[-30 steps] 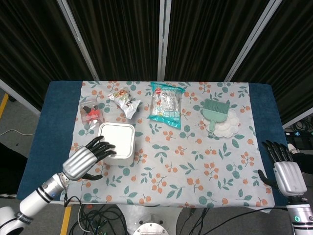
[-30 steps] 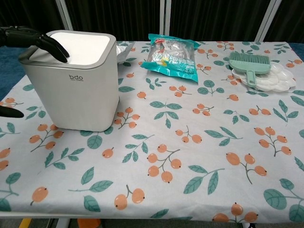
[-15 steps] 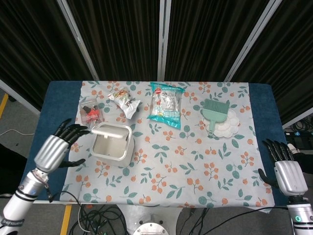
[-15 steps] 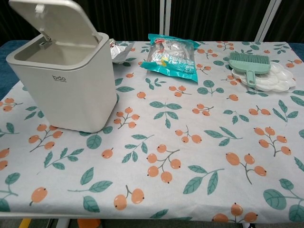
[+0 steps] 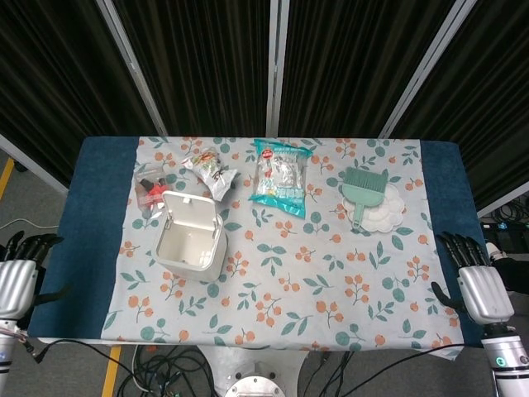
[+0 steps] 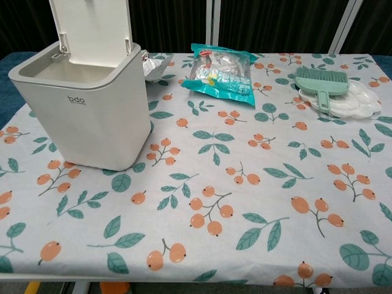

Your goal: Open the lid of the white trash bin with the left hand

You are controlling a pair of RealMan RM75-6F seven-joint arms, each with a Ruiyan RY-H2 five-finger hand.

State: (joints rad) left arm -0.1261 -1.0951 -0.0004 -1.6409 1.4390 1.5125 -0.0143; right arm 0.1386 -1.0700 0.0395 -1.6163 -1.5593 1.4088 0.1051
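The white trash bin (image 5: pixel 188 250) (image 6: pixel 86 110) stands at the left of the flowered cloth with its lid (image 5: pixel 193 212) (image 6: pixel 92 27) swung fully upright at the back, the inside showing hollow. My left hand (image 5: pixel 16 273) hangs off the table's left edge, well away from the bin, fingers spread and holding nothing. My right hand (image 5: pixel 473 277) rests off the right edge, fingers apart and holding nothing. Neither hand shows in the chest view.
A teal snack bag (image 5: pixel 280 177) (image 6: pixel 222 75) lies at the back centre. A green brush on a white palette tray (image 5: pixel 385 213) (image 6: pixel 352 101) sits at the back right. Small wrapped packets (image 5: pixel 211 171) and a clear packet (image 5: pixel 154 193) lie behind the bin.
The lid went from closed under my left hand's fingers to half open, then fully upright. My left hand pulled back leftward off the table. The right hand barely moved.
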